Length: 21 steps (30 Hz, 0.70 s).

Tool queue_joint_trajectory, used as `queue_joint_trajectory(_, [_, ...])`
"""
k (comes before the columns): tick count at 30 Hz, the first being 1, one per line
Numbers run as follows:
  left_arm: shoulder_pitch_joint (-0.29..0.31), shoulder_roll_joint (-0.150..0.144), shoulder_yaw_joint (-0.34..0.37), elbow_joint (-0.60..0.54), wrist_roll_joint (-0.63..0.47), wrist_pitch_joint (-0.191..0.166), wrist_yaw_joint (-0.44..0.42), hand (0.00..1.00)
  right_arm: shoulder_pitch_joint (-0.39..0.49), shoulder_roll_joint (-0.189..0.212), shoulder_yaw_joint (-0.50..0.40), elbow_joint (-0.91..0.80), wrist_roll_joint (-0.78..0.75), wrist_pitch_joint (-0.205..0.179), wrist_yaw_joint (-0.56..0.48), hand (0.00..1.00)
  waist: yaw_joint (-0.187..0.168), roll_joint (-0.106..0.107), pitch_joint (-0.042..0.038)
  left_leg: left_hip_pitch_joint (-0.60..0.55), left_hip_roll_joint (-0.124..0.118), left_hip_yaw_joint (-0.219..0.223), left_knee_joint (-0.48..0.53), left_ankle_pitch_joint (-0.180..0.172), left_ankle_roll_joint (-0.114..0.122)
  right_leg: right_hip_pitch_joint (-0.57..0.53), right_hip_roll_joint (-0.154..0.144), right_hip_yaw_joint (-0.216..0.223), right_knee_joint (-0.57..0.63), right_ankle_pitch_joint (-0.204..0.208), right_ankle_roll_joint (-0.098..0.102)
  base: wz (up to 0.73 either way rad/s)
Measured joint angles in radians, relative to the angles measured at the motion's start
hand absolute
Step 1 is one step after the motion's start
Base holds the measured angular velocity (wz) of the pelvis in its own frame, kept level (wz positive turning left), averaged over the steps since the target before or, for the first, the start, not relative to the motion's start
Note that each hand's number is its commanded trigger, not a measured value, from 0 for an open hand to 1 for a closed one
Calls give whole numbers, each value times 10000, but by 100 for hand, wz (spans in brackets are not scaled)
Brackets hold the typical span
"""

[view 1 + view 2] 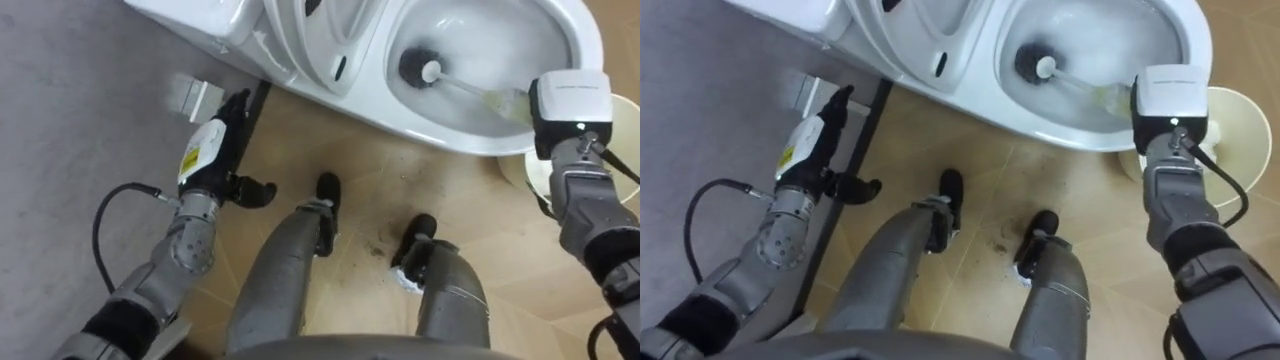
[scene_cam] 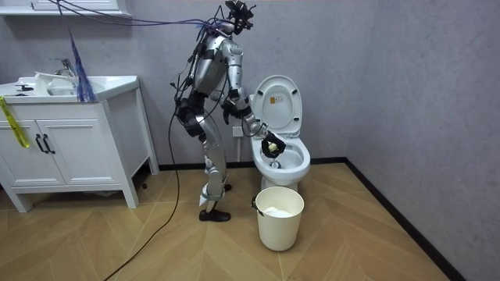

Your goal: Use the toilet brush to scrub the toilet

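Nearest, the left hand (image 1: 215, 150) hangs idle, fingers straight and apart. The right hand (image 1: 570, 105) has its fingers clamped on the pale-handled dark-headed toilet brush (image 1: 420, 68), whose head lies beyond them in the white ceramic toilet bowl (image 1: 440, 135). Scrubbing seems in hand; next, the head needs sweeping round the bowl's wall.

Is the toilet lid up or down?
Up: in the room view the lid stands upright behind the bowl.

A cream bucket (image 2: 279, 222) stands on the wood floor (image 2: 351, 238), well apart from a white vanity cabinet (image 2: 70, 148).
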Motion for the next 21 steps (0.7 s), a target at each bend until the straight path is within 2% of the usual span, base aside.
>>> queue_joint_trajectory(3, [-112, 243, -23, -7, -567, -21, -93, 0, -278, -389, 423, 581, 1244, -524, -149, 100, 42, -40, 1, -121, 44, 9, 116, 0, 0, -50, 16, -7, 23, -10, -11, 0])
queue_joint_trajectory(5, [-102, 459, -15, -170, -1155, 120, -125, 0, -495, -423, 495, 1175, 3815, -993, -188, 100, 31, -160, 67, -153, 6, 17, 108, 2, 0, -125, -71, -21, 122, -55, -17, 7])
queue_joint_trajectory(6, [-75, 517, -11, -232, -1240, 164, -125, 0, -488, -405, 462, 1303, 4538, -1122, -177, 100, 23, -189, 82, -153, -34, 16, 84, 2, 1, -158, -134, -21, 205, -101, 1, 16])
queue_joint_trajectory(7, [-60, 573, 25, -273, -1274, 204, -126, 0, -498, -369, 226, 1565, 5987, -1367, -121, 100, -26, -281, 91, -212, -130, 32, 95, 2, 2, -327, -232, 53, 450, -214, 37, 17])
queue_joint_trajectory(8, [-56, 573, 58, -296, -1268, 257, -123, 0, -532, -347, -2, 1642, 6711, -1467, -107, 100, -48, -294, 87, -263, -193, 19, 105, 6, 7, -415, -294, 52, 546, -234, 46, 21])
queue_joint_trajectory(9, [-22, 572, 141, -386, -1275, 389, -123, 0, -714, -327, -545, 1821, 8079, -1579, -98, 100, -184, -349, 85, -365, -330, 31, 98, 45, 67, -617, -488, 55, 777, -296, 63, 28])
queue_joint_trajectory(10, [39, 569, 293, -521, -1271, 477, -122, 0, -928, -349, -1012, 1948, 9246, -1580, -71, 100, -435, -377, 86, -448, -447, 37, 102, 81, 123, -751, -650, 70, 1011, -386, 123, 29])
queue_joint_trajectory(11, [51, 554, 366, -567, -1241, 523, -111, 0, -964, -354, -1149, 1949, 9797, -1556, -26, 100, -525, -431, 97, -454, -449, 56, 103, 96, 147, -792, -706, 94, 1095, -405, 140, 17])
queue_joint_trajectory(12, [63, 547, 406, -567, -1136, 612, -88, 0, -934, -312, -1208, 1977, 10661, -1489, 109, 100, -574, -549, 95, -454, -447, 82, 157, 98, 151, -800, -695, 170, 1102, -406, 157, 0])
queue_joint_trajectory(14, [33, 526, 464, -568, -841, 694, -84, 0, -929, -40, -1217, 2008, 11705, -1409, 425, 100, -795, -601, 94, -466, -452, 81, 307, 97, 151, -731, -680, 183, 1102, -379, 205, -2])
queue_joint_trajectory(19, [48, 371, 468, -610, -709, 812, 108, 0, -750, 507, -1252, 2242, 14021, -1410, 611, 100, -839, -556, 80, -471, -460, 82, 354, 82, 284, -761, -646, 262, 1118, -276, 288, -6])
queue_joint_trajectory(21, [206, 258, 483, -690, -652, 913, 176, 0, -596, 611, -1473, 2199, 14275, -1409, 685, 100, -831, -490, 41, -461, -533, 83, 347, 111, 329, -749, -688, 248, 1137, -258, 320, 3])
